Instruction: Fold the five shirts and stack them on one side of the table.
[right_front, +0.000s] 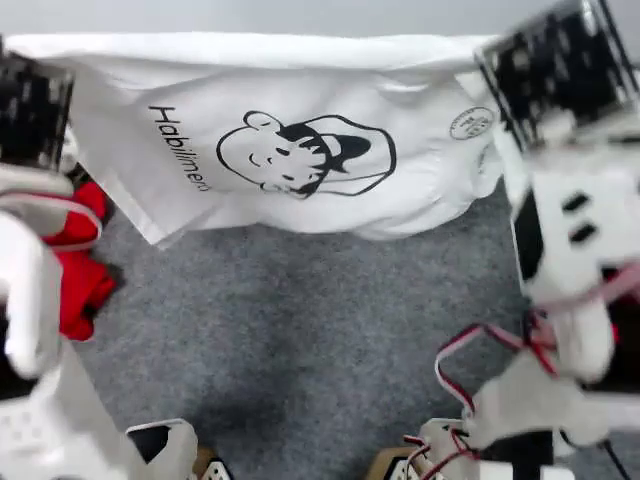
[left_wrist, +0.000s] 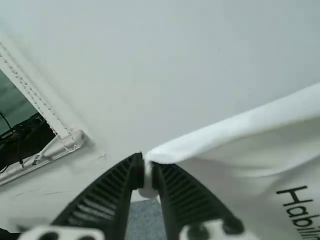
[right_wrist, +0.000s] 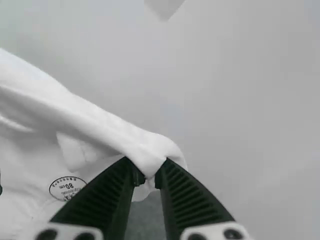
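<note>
Cables (right_front: 470, 345) in red and white loop at the near side of the right arm (right_front: 570, 230), and the left arm (right_front: 30, 300) stands at the opposite side of the bench (right_front: 300, 320), which has a grey, carpet-like surface. Between the two arms the grey surface is bare. Just beside the left arm a red garment (right_front: 75, 270) lies crumpled, partly under the arm.

Farther back the white shirt (right_front: 420, 190) is held up over the bench from one arm to the other. Its near edge hangs loose above the grey surface, and its far edge runs in an almost straight line. On the front there is a cartoon face (right_front: 305, 152) in black, black lettering (right_front: 180, 148) on the side of the left arm, and a round stamp (right_front: 470, 122) on the side of the right arm.

At the far edge, the left hand (left_wrist: 145, 170) is pressed together on a fold of the white shirt (left_wrist: 240, 150), with the lettering (left_wrist: 300, 210) close to it. The right hand (right_wrist: 148, 175) pinches a bunched corner of the white shirt (right_wrist: 75, 125), and the round stamp (right_wrist: 67, 188) lies just beside its fingers. So the shirt hangs between both hands, each one at an opposite end of the far edge.
</note>
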